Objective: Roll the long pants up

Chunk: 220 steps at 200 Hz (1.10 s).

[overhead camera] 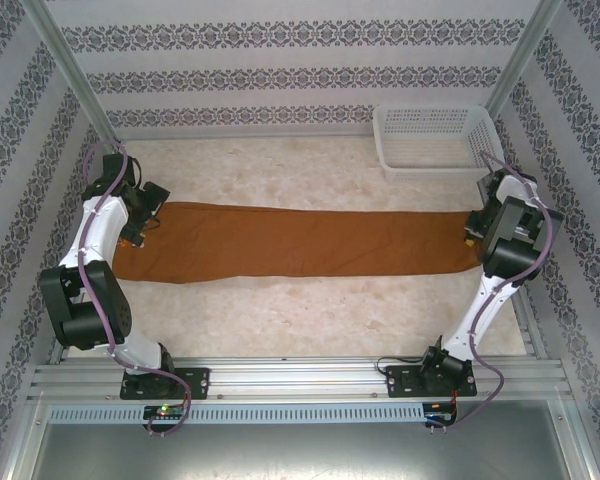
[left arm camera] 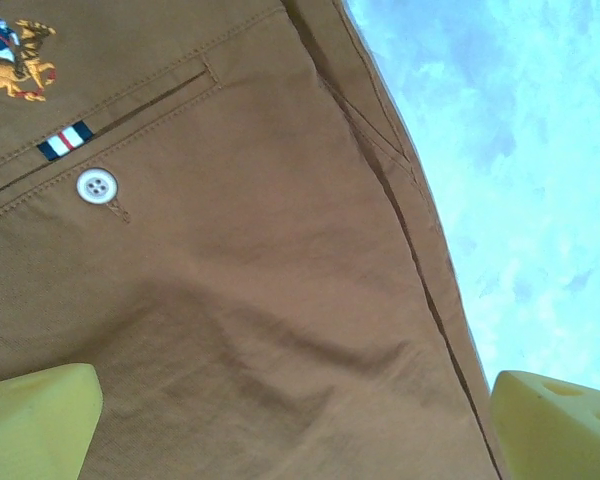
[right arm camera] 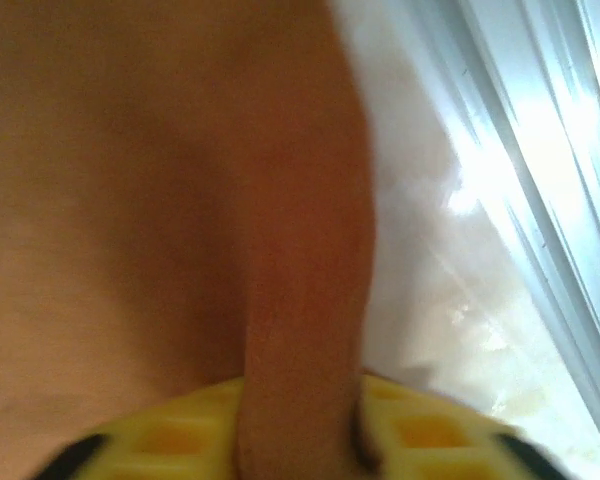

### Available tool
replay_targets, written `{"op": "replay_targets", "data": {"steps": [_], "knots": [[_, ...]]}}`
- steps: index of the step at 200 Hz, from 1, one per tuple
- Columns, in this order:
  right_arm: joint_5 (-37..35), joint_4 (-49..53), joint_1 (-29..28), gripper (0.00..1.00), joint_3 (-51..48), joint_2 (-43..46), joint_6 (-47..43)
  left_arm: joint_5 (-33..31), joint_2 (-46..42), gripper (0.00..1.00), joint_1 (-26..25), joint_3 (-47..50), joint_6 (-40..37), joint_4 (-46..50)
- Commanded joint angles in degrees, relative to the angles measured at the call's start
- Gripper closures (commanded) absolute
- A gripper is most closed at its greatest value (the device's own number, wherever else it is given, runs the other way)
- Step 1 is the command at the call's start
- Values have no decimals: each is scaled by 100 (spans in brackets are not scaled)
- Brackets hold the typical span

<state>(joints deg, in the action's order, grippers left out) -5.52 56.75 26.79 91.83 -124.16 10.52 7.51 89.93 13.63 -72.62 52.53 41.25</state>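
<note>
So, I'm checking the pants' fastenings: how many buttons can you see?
1. A white button sits on the pants just below the striped tag, seen from the left wrist. Others may be hidden under the cloth or too small to see from above.

Left fingers (left arm camera: 35, 420) spread wide, aimed downward — right fingers (right arm camera: 420, 435) pinched tight on the long pants (right arm camera: 130, 200).

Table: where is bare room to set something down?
Free: the wide strip between pants and near rail, and the strip between pants and back wall, left of the basket. Crowded: both pants ends, at the left gripper and the right gripper.
</note>
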Motion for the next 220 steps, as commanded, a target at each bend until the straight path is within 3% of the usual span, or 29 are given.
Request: {"op": "replay_targets", "data": {"steps": [1,38,70,101,183,220], "knots": [[-159,310,-37,100,-793,-704,138,43,-152,0,30,-7,108,89],[-261,109,-227,100,-918,-70,440,74,-152,0,35,-105,104,94],[490,181,-373,100,-628,849,715,163,-152,0,35,-276,114,91],[778,416,-364,100,-173,1828,679,206,-277,0,34,-341,82,160],[-587,1365,431,100,1702,2893,803,159,-581,0,35,-383,58,355],[-317,1635,427,100,2412,3146,853,190,-629,0,35,-438,44,430]]}}
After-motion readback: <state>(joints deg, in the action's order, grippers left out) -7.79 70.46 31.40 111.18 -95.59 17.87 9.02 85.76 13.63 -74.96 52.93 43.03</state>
